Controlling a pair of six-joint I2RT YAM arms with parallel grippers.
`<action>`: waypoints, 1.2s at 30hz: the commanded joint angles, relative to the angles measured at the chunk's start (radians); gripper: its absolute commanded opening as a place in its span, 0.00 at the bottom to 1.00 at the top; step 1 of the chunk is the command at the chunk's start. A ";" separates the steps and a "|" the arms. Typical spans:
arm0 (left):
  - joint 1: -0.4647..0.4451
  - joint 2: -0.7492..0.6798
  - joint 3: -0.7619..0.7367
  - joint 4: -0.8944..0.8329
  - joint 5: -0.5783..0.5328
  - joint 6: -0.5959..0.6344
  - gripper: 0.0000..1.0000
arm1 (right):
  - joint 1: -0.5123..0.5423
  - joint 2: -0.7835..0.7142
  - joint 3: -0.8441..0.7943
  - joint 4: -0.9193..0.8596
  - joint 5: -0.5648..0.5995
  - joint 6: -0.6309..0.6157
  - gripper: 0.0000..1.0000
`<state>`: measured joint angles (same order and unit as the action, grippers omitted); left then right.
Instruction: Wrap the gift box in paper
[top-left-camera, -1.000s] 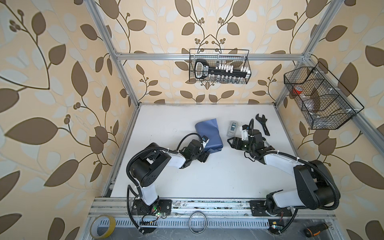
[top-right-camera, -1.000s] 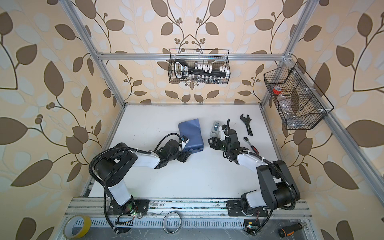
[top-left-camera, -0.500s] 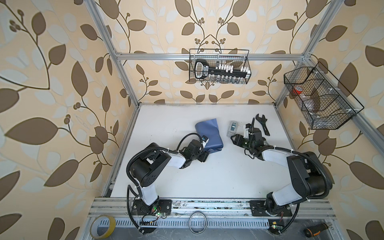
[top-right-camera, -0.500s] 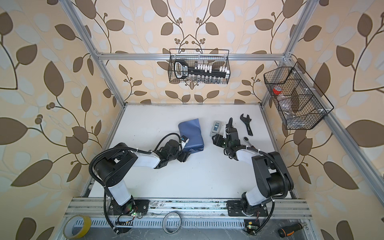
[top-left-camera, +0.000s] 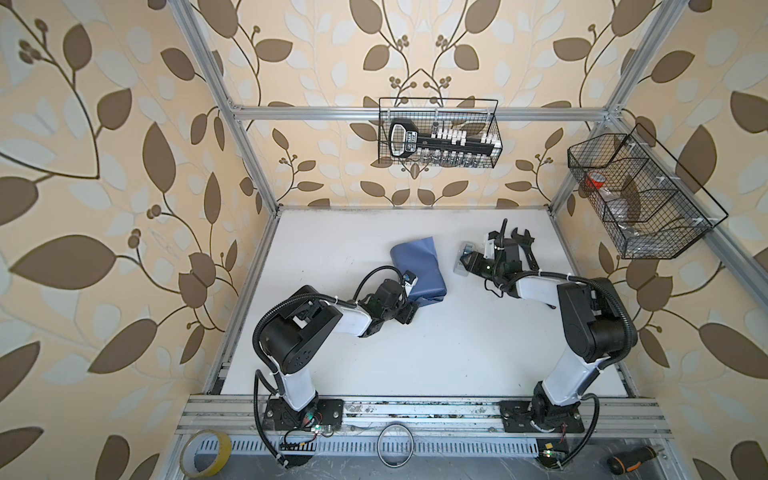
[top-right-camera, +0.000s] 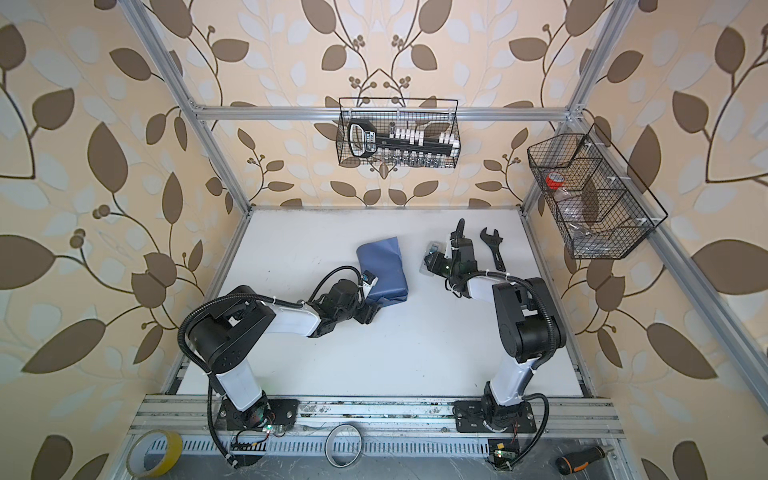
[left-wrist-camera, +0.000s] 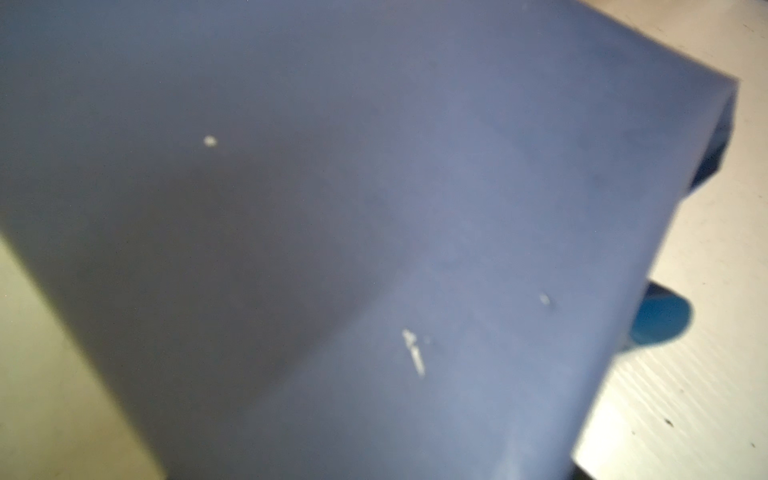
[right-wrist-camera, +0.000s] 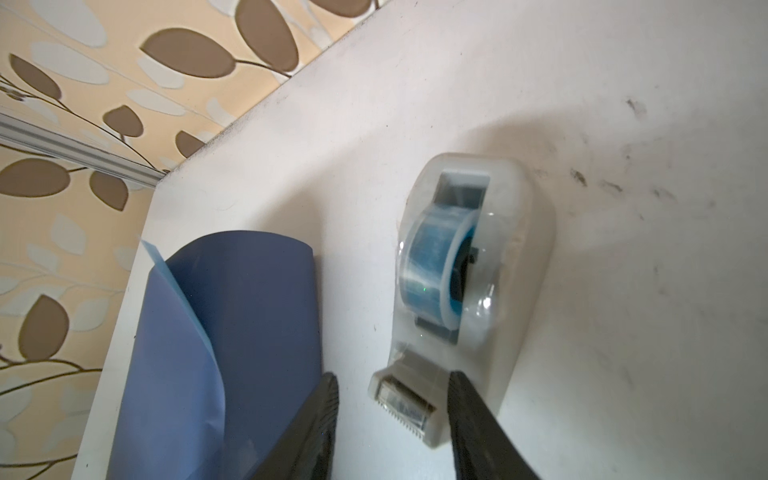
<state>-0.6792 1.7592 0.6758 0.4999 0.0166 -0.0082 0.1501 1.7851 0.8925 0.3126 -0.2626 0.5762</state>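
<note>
The paper lies on the white table as a slate-blue rolled bundle; its lighter face shows at a loose edge. The gift box is hidden. My left gripper is against the bundle's near left end. The left wrist view is filled by paper, which hides the jaws. My right gripper is open, its fingers either side of the cutter end of a clear tape dispenser. One finger lies against the dispenser's side.
A black wrench lies behind the right gripper. Wire baskets hang on the back wall and the right wall. A yellow tape roll, a ring and a screwdriver lie beyond the front rail.
My right gripper has swung back toward the tape dispenser and its jaws have narrowed around the cutter end. The left arm and the paper bundle have stayed put.
</note>
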 joint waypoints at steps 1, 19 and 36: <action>0.010 -0.013 0.022 0.031 -0.016 -0.012 0.73 | -0.006 0.033 0.031 -0.024 -0.036 -0.002 0.44; 0.012 -0.010 0.024 0.025 -0.016 -0.013 0.73 | -0.019 0.086 0.040 -0.014 -0.066 0.028 0.37; 0.016 -0.025 0.016 0.019 -0.017 -0.012 0.74 | -0.028 0.135 0.021 0.061 -0.150 0.110 0.18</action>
<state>-0.6746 1.7588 0.6758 0.4984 0.0170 -0.0101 0.1097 1.8809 0.9134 0.3798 -0.3599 0.6621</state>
